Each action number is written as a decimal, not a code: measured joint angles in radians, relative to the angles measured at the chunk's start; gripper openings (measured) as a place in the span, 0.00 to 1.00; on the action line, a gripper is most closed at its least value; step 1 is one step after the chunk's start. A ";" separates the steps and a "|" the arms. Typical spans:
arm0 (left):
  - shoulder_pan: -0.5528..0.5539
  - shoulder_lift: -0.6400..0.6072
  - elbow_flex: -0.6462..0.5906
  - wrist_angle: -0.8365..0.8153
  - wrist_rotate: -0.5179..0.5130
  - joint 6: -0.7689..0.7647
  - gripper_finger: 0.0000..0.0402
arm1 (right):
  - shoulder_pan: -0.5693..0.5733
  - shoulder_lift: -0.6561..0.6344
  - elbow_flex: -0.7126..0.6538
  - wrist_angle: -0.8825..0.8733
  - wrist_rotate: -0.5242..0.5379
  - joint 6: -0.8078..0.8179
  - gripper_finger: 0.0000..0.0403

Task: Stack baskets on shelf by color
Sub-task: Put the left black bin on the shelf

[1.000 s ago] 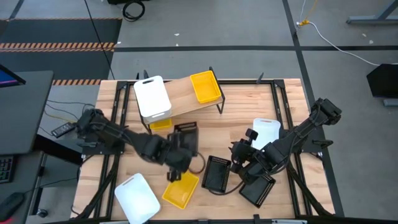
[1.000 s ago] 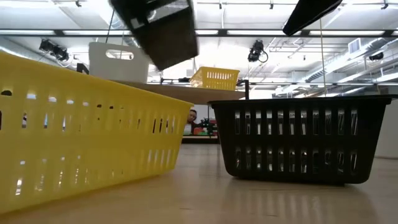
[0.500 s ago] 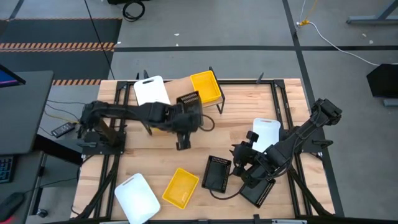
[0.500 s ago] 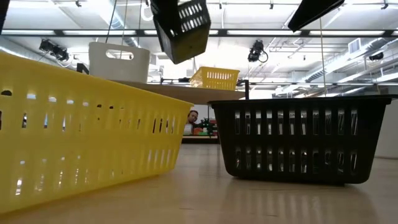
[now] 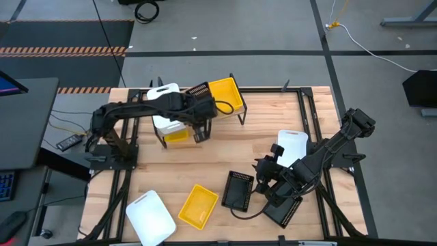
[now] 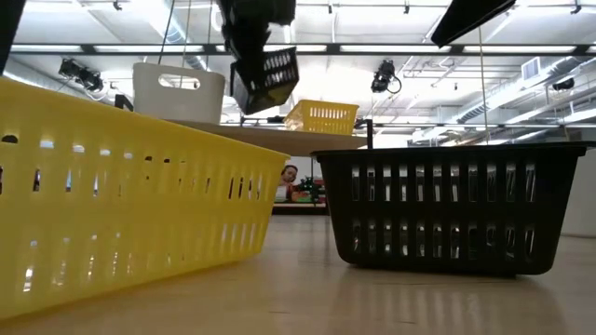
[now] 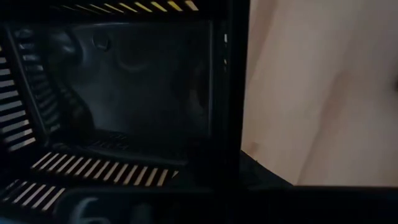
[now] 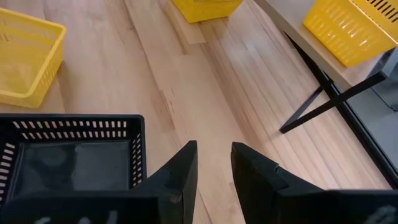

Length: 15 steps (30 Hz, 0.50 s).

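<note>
My left gripper (image 5: 199, 104) is shut on a black perforated basket (image 5: 199, 90) and holds it in the air over the shelf (image 5: 222, 116), between a white basket (image 5: 162, 96) and a yellow basket (image 5: 226, 94) that stand on the plank. In the low view the black basket (image 6: 267, 79) hangs tilted above the shelf (image 6: 279, 138). My right gripper (image 8: 214, 152) is open, high over the table, beside the corner of a second black basket (image 8: 74, 155). A third black basket (image 5: 283, 208) lies under the right arm. My left gripper holds the black basket lifted clear of the plank and tilted, as the low view shows. The left wrist view looks into the basket's inside (image 7: 124, 93) with the rim (image 7: 233, 93) beside the light wood. The basket hides the fingers, so the held part cannot be told.
On the table lie a white basket (image 5: 150, 217) and a yellow basket (image 5: 198, 206) near the near edge. Another white basket (image 5: 292, 145) sits by the right arm. A yellow basket (image 5: 176, 135) stands under the shelf. A person shows far off (image 6: 298, 177).
My left gripper has carried the black basket from over the middle of the table toward the far edge and up, to above the shelf between the white and yellow baskets. The basket has stayed lifted and tilted throughout. The right arm has kept still.
</note>
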 joint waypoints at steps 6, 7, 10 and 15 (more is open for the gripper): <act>0.036 0.000 -0.045 0.027 0.026 0.040 0.02 | 0.000 0.000 0.000 0.001 0.000 0.000 0.26; 0.039 0.000 -0.049 0.031 0.027 0.043 0.02 | 0.001 0.000 0.000 0.001 0.000 0.000 0.26; 0.050 0.000 -0.054 0.032 0.028 0.069 0.02 | 0.000 0.000 0.000 0.002 0.000 0.000 0.26; 0.065 0.000 -0.054 0.034 0.027 0.095 0.02 | 0.000 0.000 0.000 0.002 0.000 0.000 0.26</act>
